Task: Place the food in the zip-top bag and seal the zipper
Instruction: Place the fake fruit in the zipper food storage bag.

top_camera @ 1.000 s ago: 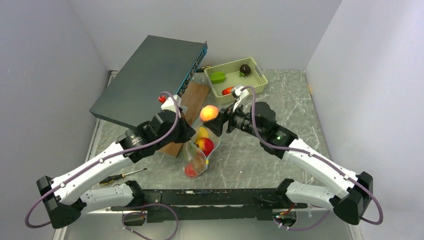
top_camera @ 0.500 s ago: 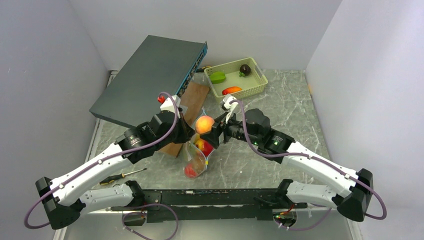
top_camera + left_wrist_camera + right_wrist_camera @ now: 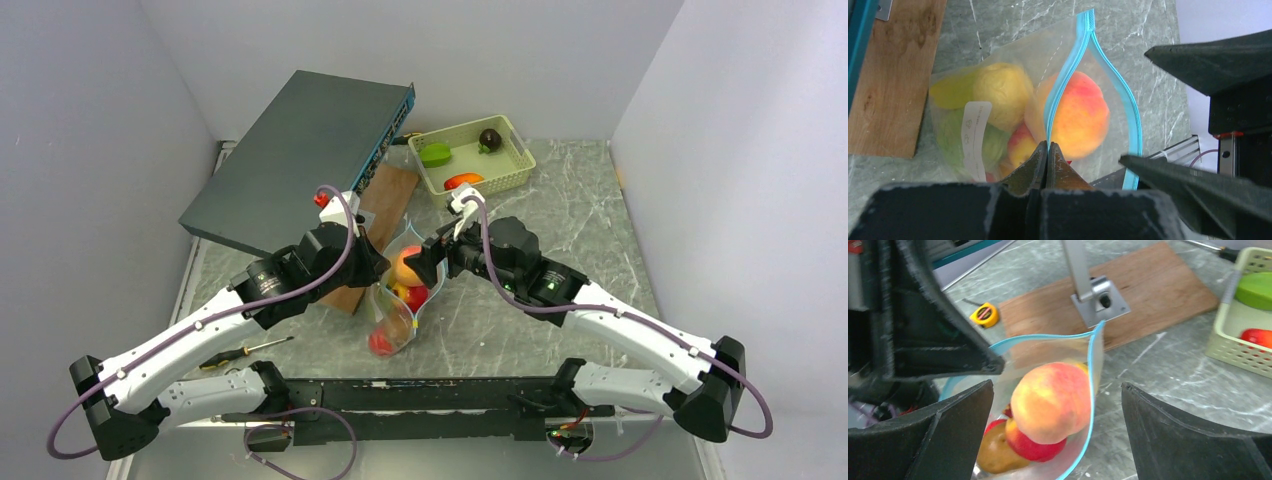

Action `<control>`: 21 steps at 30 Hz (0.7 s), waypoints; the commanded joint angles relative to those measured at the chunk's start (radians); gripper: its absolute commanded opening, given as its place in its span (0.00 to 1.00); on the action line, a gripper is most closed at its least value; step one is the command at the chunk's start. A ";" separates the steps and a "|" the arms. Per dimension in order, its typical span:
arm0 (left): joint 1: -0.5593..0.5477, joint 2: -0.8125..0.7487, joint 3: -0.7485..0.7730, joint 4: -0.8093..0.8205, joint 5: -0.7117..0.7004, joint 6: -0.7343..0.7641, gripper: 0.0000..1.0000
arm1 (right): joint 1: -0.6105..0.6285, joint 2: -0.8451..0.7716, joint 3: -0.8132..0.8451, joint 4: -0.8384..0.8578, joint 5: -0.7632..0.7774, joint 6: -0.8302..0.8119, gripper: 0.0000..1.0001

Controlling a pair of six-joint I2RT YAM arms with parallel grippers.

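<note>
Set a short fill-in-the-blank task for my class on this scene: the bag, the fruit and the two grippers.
1. The left gripper is shut on the zip-top bag's teal ____.
2. The right gripper, over the peach, is ____.
3. The dark purple fruit lies in the pale green ____.
Missing words: zipper; open; basket.

White shells with black joints on the left arm (image 3: 182, 340), lower left, and the right arm (image 3: 640, 335), lower right. Purple cables (image 3: 352, 225) looping along both; tiny green light (image 3: 547, 283) right of centre. Matte black, rough-grained fingers (image 3: 1193, 440).
</note>
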 commanded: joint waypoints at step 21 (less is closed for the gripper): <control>0.010 -0.008 0.019 -0.057 -0.050 0.007 0.00 | -0.298 0.364 0.292 0.056 0.379 0.248 0.99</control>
